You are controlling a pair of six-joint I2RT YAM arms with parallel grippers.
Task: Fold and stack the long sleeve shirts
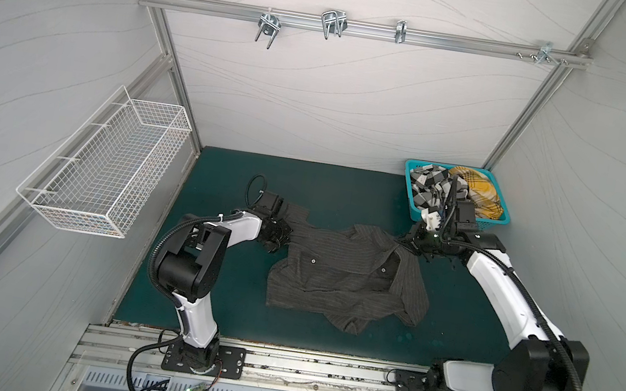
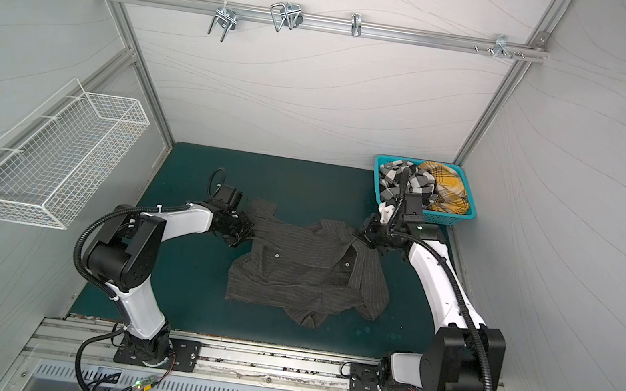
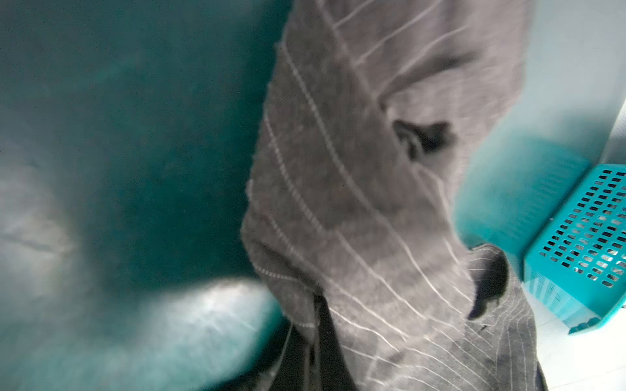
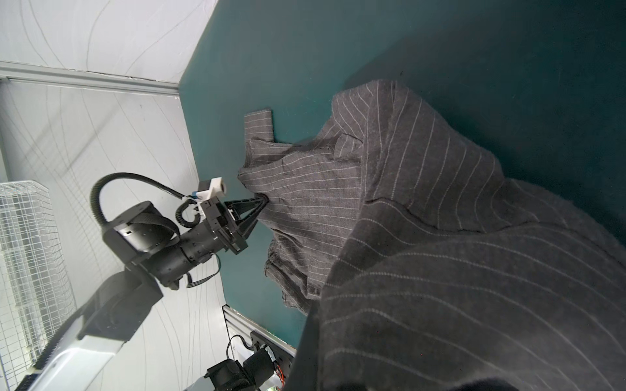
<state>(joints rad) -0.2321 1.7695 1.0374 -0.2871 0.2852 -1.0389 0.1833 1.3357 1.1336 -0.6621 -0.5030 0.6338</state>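
Note:
A charcoal pinstriped shirt [image 1: 349, 277] [image 2: 307, 275] lies crumpled on the dark green mat [image 1: 215, 274]. My left gripper [image 1: 289, 233] [image 2: 251, 231] is shut on the shirt's left edge; in the right wrist view its fingertips [image 4: 263, 199] pinch a fold of cloth. My right gripper [image 1: 407, 242] [image 2: 360, 233] is shut on the shirt's right edge, which is lifted up to it, and cloth [image 4: 440, 304] hides its jaws. A black-and-white checked shirt [image 1: 428, 184] [image 2: 398, 177] and a mustard plaid shirt [image 1: 476, 187] [image 2: 447, 183] lie bunched in the teal basket [image 1: 487, 226] [image 2: 450, 220] [image 3: 576, 243].
The teal basket stands at the mat's back right corner, just behind my right wrist. A white wire basket [image 1: 105, 165] hangs on the left wall. Metal hooks [image 1: 332, 25] sit on the rail across the back wall. The arm bases are bolted along the front rail [image 1: 277, 363].

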